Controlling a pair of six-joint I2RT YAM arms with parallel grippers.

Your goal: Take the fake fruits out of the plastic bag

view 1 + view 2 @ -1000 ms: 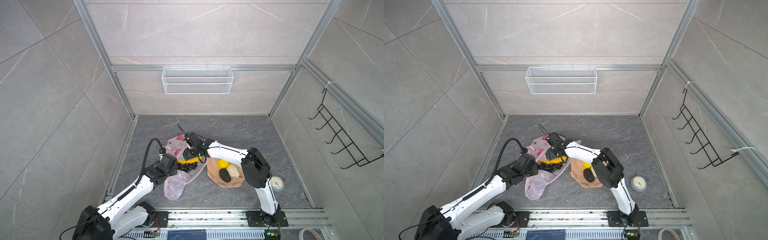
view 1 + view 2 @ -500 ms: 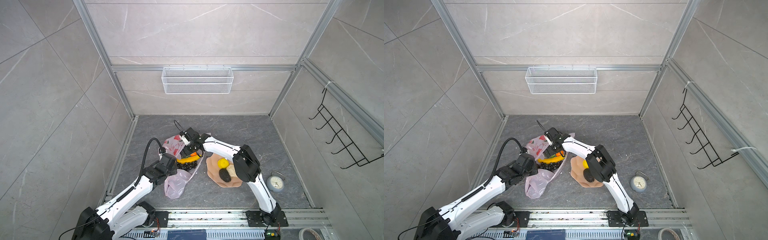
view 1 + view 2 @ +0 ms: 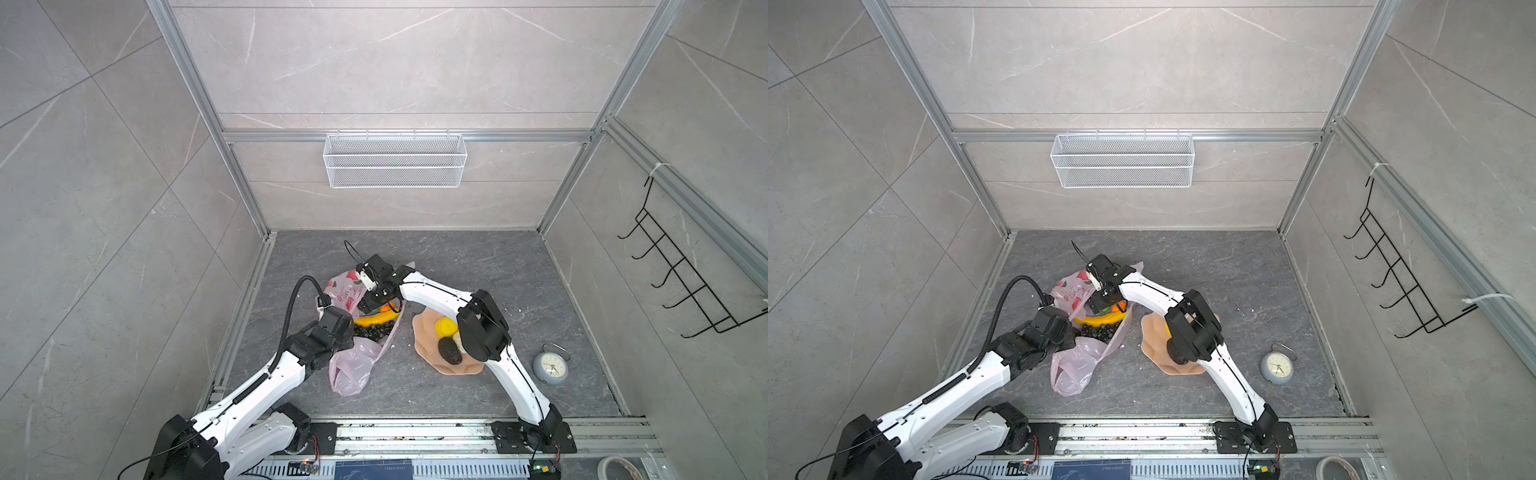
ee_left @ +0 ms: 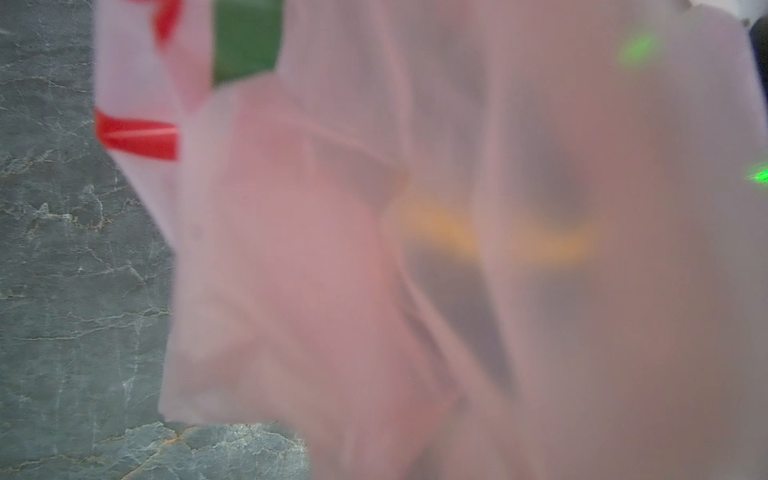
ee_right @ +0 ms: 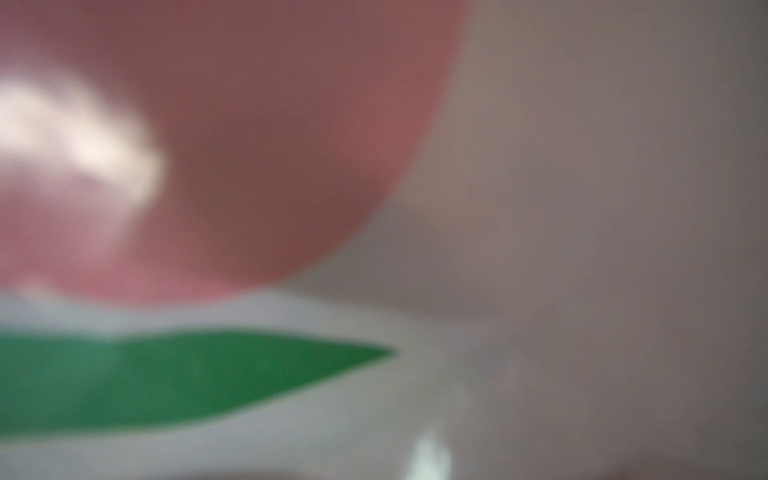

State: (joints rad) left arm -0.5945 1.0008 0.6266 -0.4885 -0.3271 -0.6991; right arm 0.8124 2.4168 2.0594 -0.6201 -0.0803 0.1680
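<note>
Nearest the rail, the plastic bag lies on the floor, the left gripper closed at its 9 o'clock edge. At its 3 o'clock, a plate holds a yellow fruit and a dark fruit. Farther back, the right gripper reaches into the bag over the banana, grapes and orange; its jaws are hidden.

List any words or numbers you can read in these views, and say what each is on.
Nothing can be read clearly.
Red lettering on the bag, under its fruit print: too small to read.
Numerals on the clock dial: too small to read.
A tiny line of print on the blue board by the front rail: unreadable.
Wrist views: blurred, no text.
</note>
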